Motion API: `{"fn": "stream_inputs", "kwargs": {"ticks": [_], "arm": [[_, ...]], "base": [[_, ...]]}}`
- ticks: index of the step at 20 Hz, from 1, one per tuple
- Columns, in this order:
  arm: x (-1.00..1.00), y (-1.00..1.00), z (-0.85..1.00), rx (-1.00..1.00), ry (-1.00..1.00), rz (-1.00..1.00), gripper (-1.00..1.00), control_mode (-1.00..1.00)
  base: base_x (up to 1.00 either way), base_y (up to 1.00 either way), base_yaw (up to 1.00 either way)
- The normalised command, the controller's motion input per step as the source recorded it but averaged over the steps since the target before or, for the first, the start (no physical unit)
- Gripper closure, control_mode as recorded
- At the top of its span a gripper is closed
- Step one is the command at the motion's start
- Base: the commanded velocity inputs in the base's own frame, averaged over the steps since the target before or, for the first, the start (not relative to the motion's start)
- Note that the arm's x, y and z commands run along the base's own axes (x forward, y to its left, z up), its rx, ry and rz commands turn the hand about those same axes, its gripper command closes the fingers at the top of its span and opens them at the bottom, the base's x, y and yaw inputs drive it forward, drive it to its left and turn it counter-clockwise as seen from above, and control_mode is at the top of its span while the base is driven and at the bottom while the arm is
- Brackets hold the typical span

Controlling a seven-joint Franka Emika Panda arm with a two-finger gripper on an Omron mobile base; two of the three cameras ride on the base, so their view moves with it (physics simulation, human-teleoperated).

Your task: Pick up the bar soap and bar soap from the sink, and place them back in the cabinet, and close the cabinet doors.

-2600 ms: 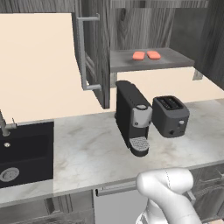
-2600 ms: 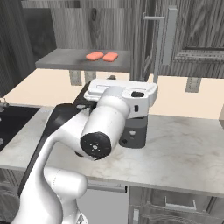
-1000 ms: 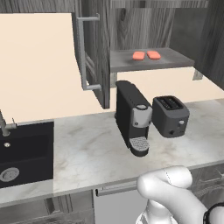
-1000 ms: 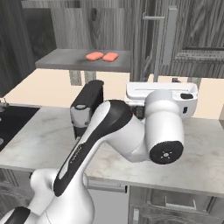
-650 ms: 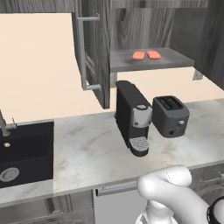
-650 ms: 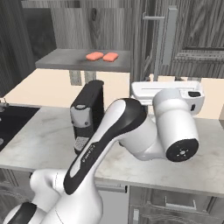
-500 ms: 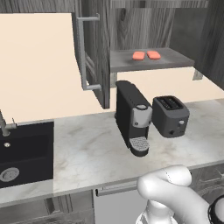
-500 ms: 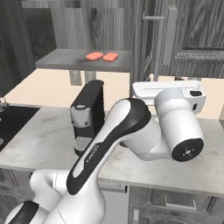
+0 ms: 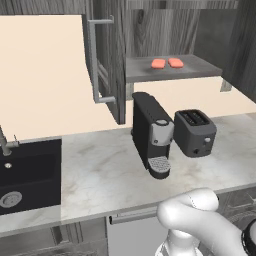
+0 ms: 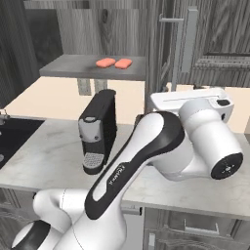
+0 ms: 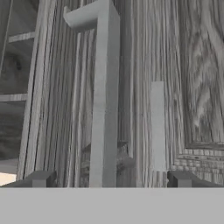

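Two salmon-orange bar soaps [image 9: 158, 63] [image 9: 175, 62] lie side by side on the grey shelf [image 9: 142, 74] of the open cabinet, also seen as bar soaps [image 10: 105, 62] [image 10: 123, 63]. The black sink [image 9: 30, 167] at lower left holds only its silver drain [image 9: 10, 199]. The left cabinet door [image 9: 112, 75] swings out over the counter. My gripper [image 11: 111, 179] is open, its fingertips [image 11: 41, 179] wide apart, close against the right cabinet door [image 11: 144, 65]. That door's long silver handle [image 11: 105, 109] runs up between the tips. My hand sits near this handle [image 10: 189, 41].
A black coffee machine [image 9: 151, 135] and a dark toaster [image 9: 195, 132] stand on the marble counter [image 9: 100, 170] under the shelf. The faucet [image 9: 4, 145] rises at the sink's back edge. My white arm [image 10: 161, 146] arches across the counter's right half.
My arm has swung rightward from in front of the coffee machine to the right cabinet door. The soaps and doors have not moved.
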Motion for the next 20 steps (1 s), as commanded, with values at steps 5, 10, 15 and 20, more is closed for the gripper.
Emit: {"fn": "stream_inputs", "kwargs": {"ticks": [5,10,15,20], "arm": [[0.02,0.03,0.0,0.0,-0.03,0.1,-1.0,-1.0],[0.04,0.25,0.0,0.0,-0.06,0.09,-1.0,-1.0],[0.01,0.33,0.0,0.0,-0.05,0.07,-1.0,-1.0],[0.11,0.12,0.0,0.0,-0.06,0.07,-1.0,-1.0]], "base": [[0.0,0.0,0.0],[0.0,0.0,0.0],[0.0,0.0,0.0],[0.0,0.0,0.0]]}}
